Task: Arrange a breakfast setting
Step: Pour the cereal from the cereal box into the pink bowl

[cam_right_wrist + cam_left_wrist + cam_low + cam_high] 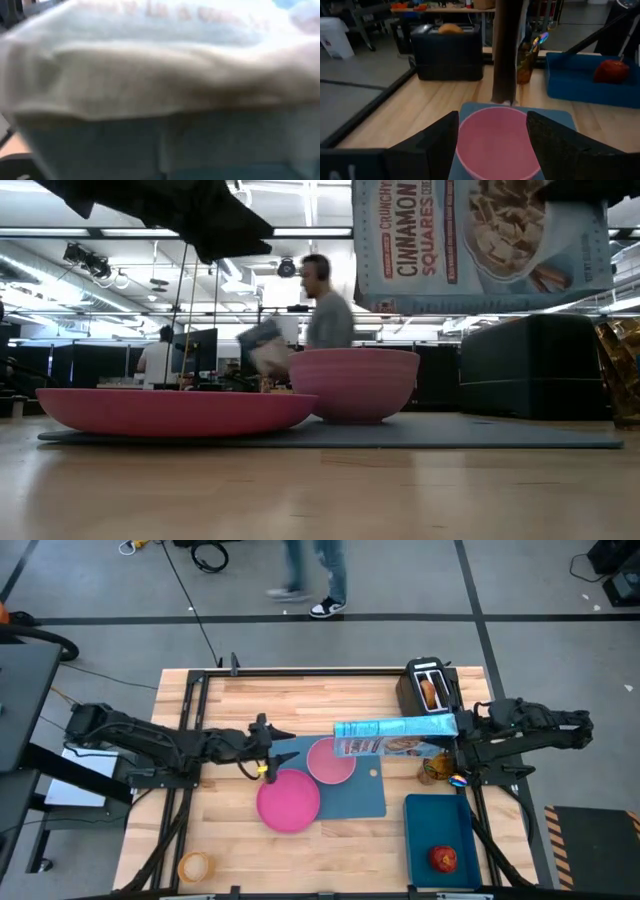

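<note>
A pink plate (288, 802) and a smaller pink bowl (330, 761) sit on the blue mat (350, 795). My left gripper (268, 746) hangs open above the mat, left of the bowl; in its wrist view the bowl (496, 140) lies ahead between its fingers, untouched. My right gripper (457, 737) is shut on a cereal box (393, 737) held over the bowl. The amber cup (434, 773) holds the spoon (458, 780). The bagel (429, 690) stands in the toaster. The apple (443, 858) lies in the dark blue tray. My right gripper holds the cereal box by its right-hand end (447, 730), coming level from the table's right. The box lies lengthwise, lifted clear above the bowl and mat, its printed face (480, 240) toward the near edge. The box fills the wrist view and hides the fingers.
The black toaster (428, 680) stands at the far right. The dark blue tray (425, 830) lies at the near right. A round tan thing (195, 865) sits near the left front corner. People move in the room behind the table.
</note>
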You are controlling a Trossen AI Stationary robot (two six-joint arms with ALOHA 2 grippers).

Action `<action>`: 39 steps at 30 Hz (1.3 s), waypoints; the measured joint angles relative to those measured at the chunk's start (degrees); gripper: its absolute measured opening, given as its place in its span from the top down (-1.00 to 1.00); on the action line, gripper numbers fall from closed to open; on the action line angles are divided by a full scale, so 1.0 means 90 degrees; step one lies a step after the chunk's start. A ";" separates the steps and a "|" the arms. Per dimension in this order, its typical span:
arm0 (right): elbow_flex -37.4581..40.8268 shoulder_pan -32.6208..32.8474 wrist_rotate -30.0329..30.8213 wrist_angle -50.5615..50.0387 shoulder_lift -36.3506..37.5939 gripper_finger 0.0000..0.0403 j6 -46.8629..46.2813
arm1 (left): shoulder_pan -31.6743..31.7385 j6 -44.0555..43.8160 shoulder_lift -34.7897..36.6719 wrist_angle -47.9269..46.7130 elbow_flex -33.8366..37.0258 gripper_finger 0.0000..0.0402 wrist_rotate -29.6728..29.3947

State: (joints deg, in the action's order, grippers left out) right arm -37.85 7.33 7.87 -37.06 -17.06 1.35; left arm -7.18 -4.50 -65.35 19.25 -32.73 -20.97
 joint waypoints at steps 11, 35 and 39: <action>-0.0197 0.0000 -0.0262 0.0093 -0.1162 0.37 0.1214 | 0.0000 -0.0634 -0.0788 0.0057 0.0002 -0.21 0.0002; -0.1571 0.0005 -0.0335 -0.0450 -0.2993 0.37 0.3379 | -0.0022 -0.1148 -0.0786 0.0161 0.0002 -0.21 0.0002; -0.1717 0.0008 -0.0352 -0.0673 -0.3116 0.37 0.3647 | -0.0022 -0.1172 -0.0786 0.0160 0.0000 -0.21 0.0005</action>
State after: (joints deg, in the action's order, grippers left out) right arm -53.30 7.40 4.71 -43.12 -45.11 34.17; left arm -7.38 -15.05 -72.42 20.69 -32.73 -20.93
